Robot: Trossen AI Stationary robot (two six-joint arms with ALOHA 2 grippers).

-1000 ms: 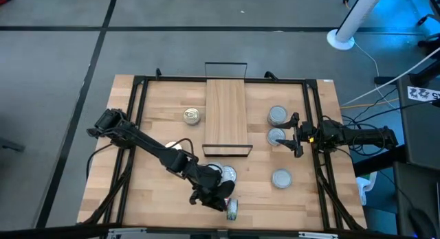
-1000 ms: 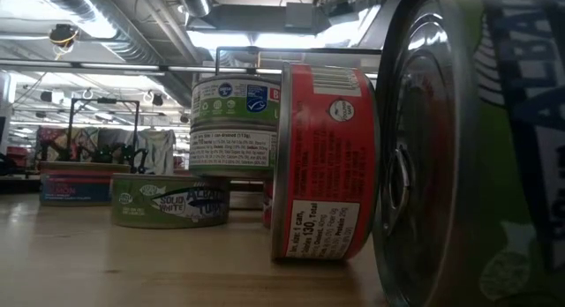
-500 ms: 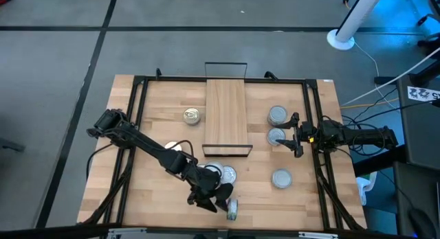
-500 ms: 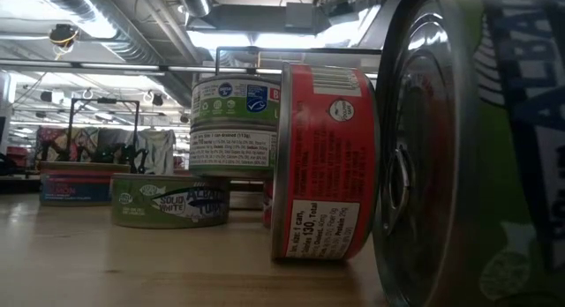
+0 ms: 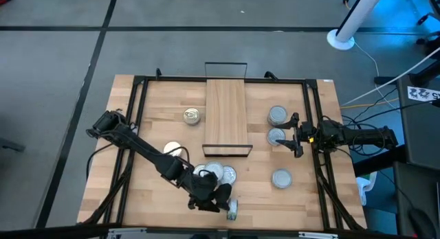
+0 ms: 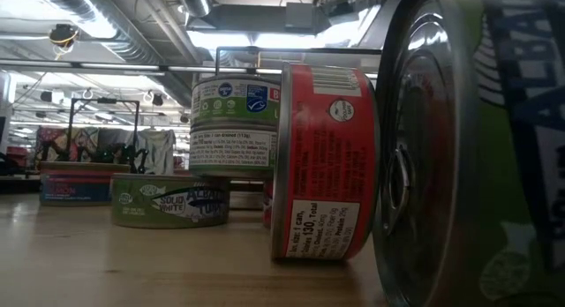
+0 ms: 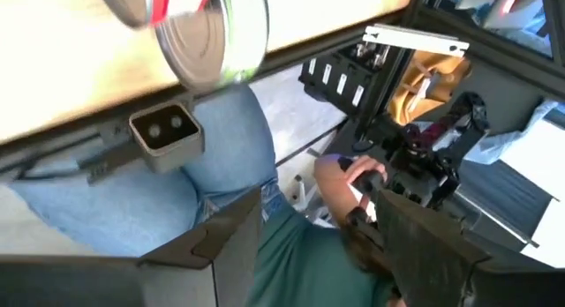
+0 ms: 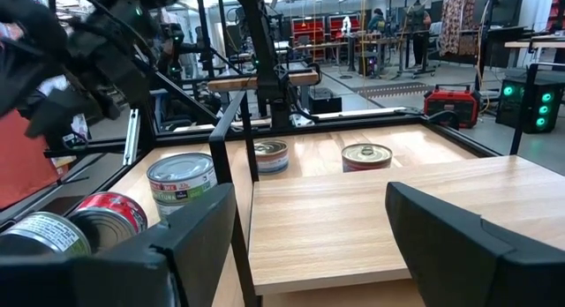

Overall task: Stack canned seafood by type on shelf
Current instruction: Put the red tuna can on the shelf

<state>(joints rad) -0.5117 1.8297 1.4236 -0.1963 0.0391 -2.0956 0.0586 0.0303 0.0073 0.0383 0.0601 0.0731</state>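
Observation:
The shelf (image 5: pixel 227 115) is a narrow light-wood board with black wire ends, in the middle of the table. Round tins stand around it: a gold-topped one (image 5: pixel 192 116) and another (image 5: pixel 173 150) to its left, three (image 5: pixel 220 173) near its near end, three on the right (image 5: pixel 277 115) (image 5: pixel 276 137) (image 5: pixel 281 178). Two tins lie on their sides at the near edge. My left gripper (image 5: pixel 218 199) is open beside those tipped tins (image 7: pixel 212 33), pointing past the near edge. My right gripper (image 5: pixel 294 136) is open, just right of a tin.
A person in blue jeans (image 7: pixel 221 166) and a teal shirt stands just beyond the near table edge. The low view shows a red tin on edge (image 6: pixel 322 161), a green tin (image 6: pixel 477 148) close by, and a two-tin stack (image 6: pixel 234 122). A black frame (image 5: pixel 137 81) borders the table.
My left arm's forearm has swung toward the near edge, uncovering the tin left of the shelf's near end. Its gripper has stayed by the tipped tins. The tins have not moved.

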